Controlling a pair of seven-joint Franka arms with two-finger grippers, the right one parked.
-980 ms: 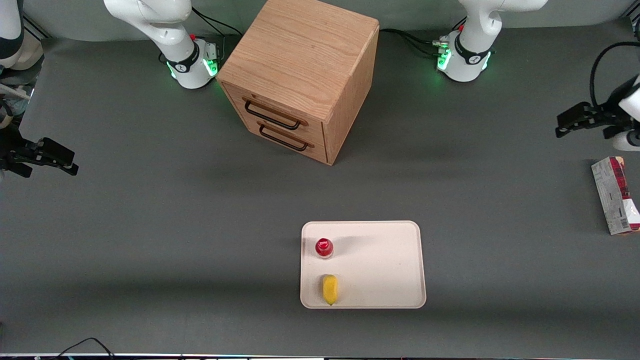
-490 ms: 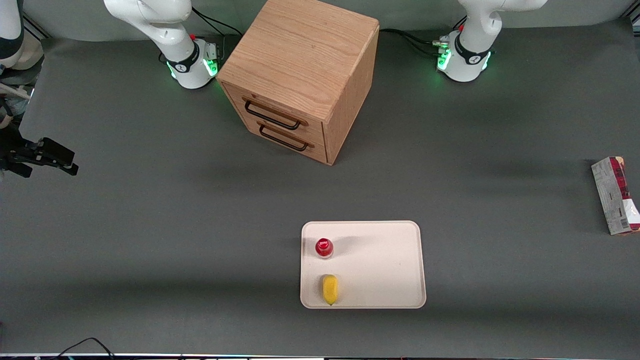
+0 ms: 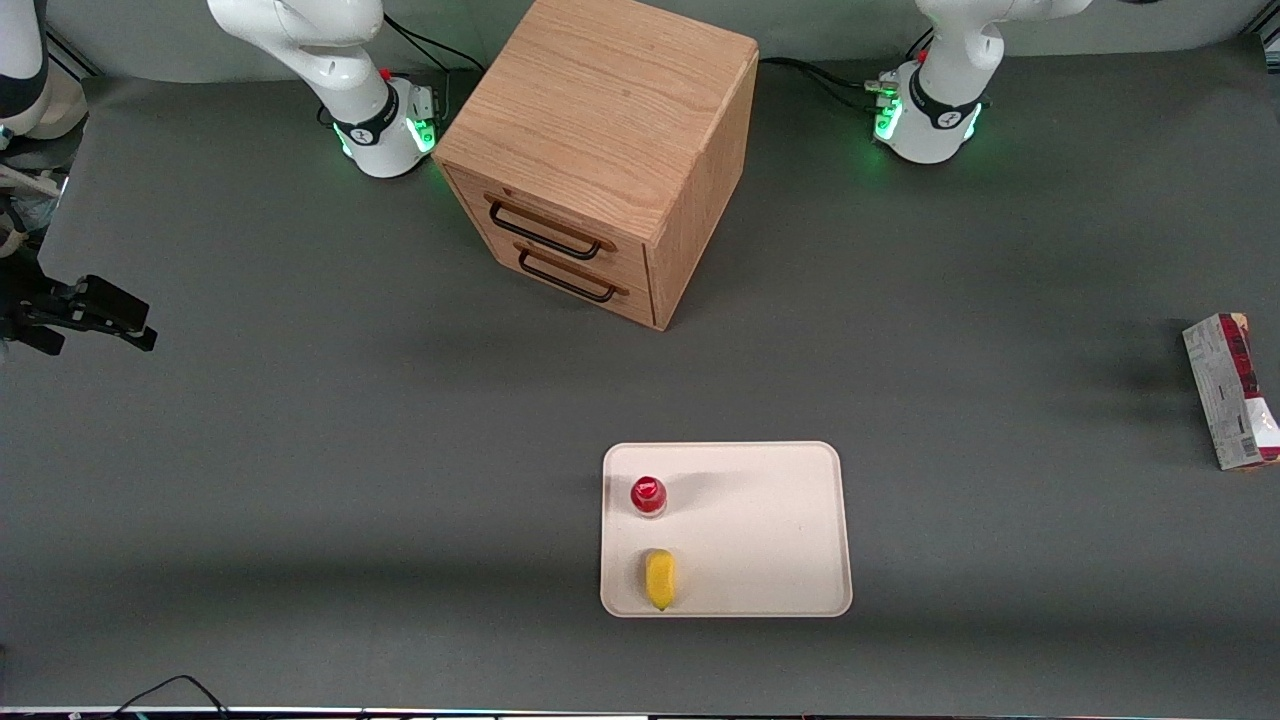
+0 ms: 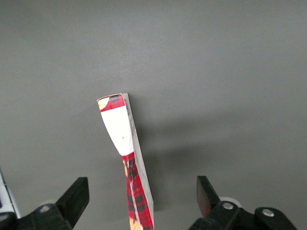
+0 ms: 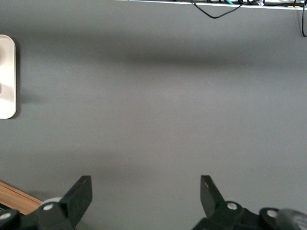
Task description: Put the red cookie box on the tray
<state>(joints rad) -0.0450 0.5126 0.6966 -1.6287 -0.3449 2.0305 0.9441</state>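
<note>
Surface: one dark grey table [image 3: 300, 450], matte, carrying everything listed below.

Item 1, wooden drawer cabinet [image 3: 600, 150]: two drawers with dark handles, both shut, standing near the table edge farthest from the front camera, between the two arm bases.

Item 2, tray [image 3: 770, 530]: cream-white, rounded corners, low rim, lying near the table edge closest to the front camera, about midway along it. On it we count a red-capped bottle [image 3: 648, 495], upright, and a yellow piece [image 3: 659, 578] that we cannot name more closely, nearer the camera than the bottle. The rest of the tray is bare.

Item 3, red cookie box [image 3: 1230, 390]: long thin carton, lying at the working arm's end of the table, right by that edge and well apart from the tray. The front view shows its pale printed side with barcode; the left wrist view shows the same red cookie box [image 4: 127, 158] standing on a narrow edge, red plaid face and white panel visible.

Item 4, gripper [image 4: 141, 201]: out of the front view; from its own camera we place it above the box, fingers spread wide, one on each side of the carton and touching neither side.

Status, as we judge it: nothing of the placement is done. The box is not yet gripped. Left to do: descend, close on the carton, lift, carry it across the table, and set it on the tray's bare part, clear of bottle and yellow piece.
</note>
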